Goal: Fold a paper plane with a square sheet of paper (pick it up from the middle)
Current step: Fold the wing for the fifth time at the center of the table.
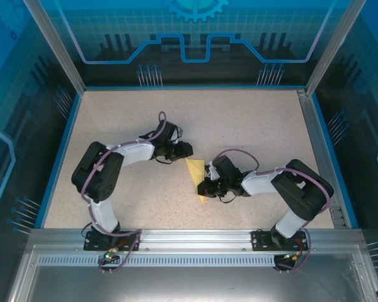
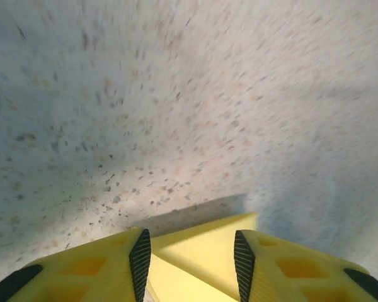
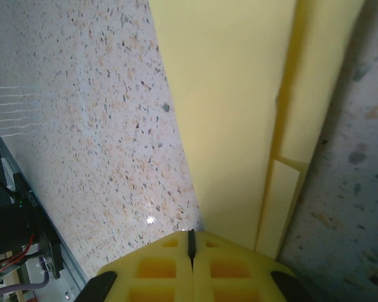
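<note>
The yellow sheet of paper (image 1: 195,171) lies folded into a narrow pointed shape at the table's middle, between the two arms. My left gripper (image 1: 184,151) is at its far tip. In the left wrist view the left gripper (image 2: 189,242) is open, and a folded corner of the paper (image 2: 198,255) lies between its fingers without being pinched. My right gripper (image 1: 206,187) is over the paper's near part. In the right wrist view the right gripper (image 3: 191,234) is shut, and the layered paper (image 3: 233,113) runs face-on away from its tips, passing under them.
The speckled tabletop (image 1: 252,126) stretches around the paper. Blue rails and transparent walls (image 1: 63,126) border it on the left, back and right. A metal rail (image 1: 195,239) with the arm bases runs along the near edge.
</note>
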Motion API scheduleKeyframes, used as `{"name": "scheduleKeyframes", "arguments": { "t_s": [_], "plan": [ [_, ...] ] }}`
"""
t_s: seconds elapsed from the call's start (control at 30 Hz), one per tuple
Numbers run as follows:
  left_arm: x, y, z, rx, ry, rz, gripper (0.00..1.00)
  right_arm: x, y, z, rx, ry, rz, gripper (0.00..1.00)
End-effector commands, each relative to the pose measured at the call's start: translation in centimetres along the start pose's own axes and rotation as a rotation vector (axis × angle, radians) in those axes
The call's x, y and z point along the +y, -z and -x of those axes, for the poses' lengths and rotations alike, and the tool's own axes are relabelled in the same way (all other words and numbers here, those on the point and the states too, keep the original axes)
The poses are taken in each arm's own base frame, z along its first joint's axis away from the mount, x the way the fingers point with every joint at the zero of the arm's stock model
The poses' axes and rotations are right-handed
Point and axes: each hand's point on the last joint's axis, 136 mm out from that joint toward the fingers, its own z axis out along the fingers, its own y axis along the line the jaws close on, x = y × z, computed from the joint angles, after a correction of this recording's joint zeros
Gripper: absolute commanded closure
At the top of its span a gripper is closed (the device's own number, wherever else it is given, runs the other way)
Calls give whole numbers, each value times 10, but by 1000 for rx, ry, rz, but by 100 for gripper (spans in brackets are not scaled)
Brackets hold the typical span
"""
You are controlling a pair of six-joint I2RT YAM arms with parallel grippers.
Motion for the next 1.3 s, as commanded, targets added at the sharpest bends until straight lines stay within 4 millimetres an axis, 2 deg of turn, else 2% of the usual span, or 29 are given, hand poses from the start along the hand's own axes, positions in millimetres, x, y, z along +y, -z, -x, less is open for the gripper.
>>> {"name": "scheduleKeyframes", "arguments": {
  "t_s": [0.0,0.13,0.27,0.47,0.63,0.8,0.9,1.07,1.17,1.27],
  "plan": [
    [-28,36,10,-55,-72,-52,56,-41,-3,-37,129,-103,-133,100],
    [-46,41,-9,-14,-91,-114,56,-39,-3,-35,126,-96,-129,100],
    [-58,23,-42,55,-86,-167,58,-37,-2,-33,117,-89,-125,100],
    [-36,-16,-59,106,-1,-122,62,-35,-2,-32,115,-82,-119,100],
    [-17,-32,-58,108,-3,-49,62,-36,-2,-34,117,-81,-120,99],
    [15,-48,-68,140,37,77,64,-27,1,-31,105,-68,-82,99],
    [32,-49,-74,137,63,136,66,-8,5,-24,97,-41,-29,99],
    [37,-49,-81,151,64,139,66,27,19,0,29,19,23,98],
    [35,-48,-83,155,59,126,66,32,22,14,-7,36,3,97],
    [33,-48,-82,153,58,120,66,31,15,22,-4,16,2,95]
  ]
}}
